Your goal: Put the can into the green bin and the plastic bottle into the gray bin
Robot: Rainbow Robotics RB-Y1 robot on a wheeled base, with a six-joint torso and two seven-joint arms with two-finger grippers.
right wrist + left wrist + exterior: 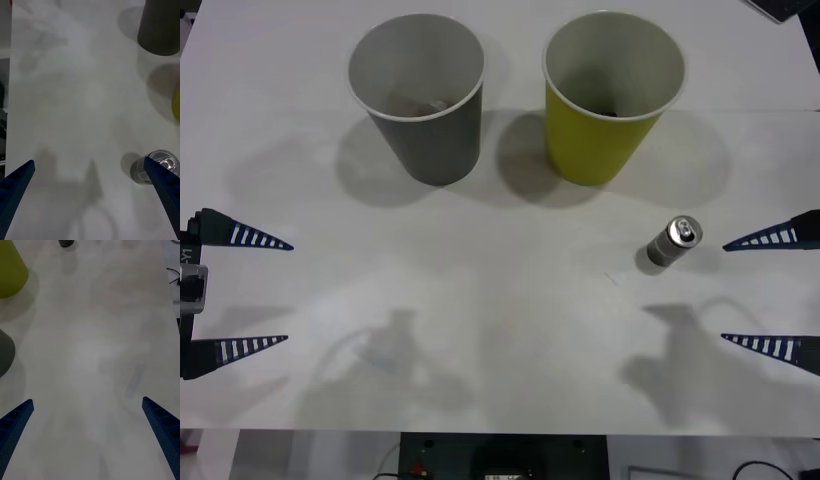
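The can (673, 243) stands upright on the white table, in front of the green bin (610, 95) and a little to its right. The gray bin (415, 95) stands to the left of the green one. Something pale lies at its bottom, and I cannot tell what it is. The plastic bottle is hidden or out of view. My right gripper (724, 292) is open just right of the can; in the right wrist view the can (139, 170) sits beside one finger (165, 187). My left gripper (287, 293) is open at the table's left edge, holding nothing.
The table (500, 330) stretches bare between the two grippers. In the left wrist view the green bin (11, 270) and the gray bin (5, 352) show at one side, with the can (66, 243) far off. Cables lie past the table edge.
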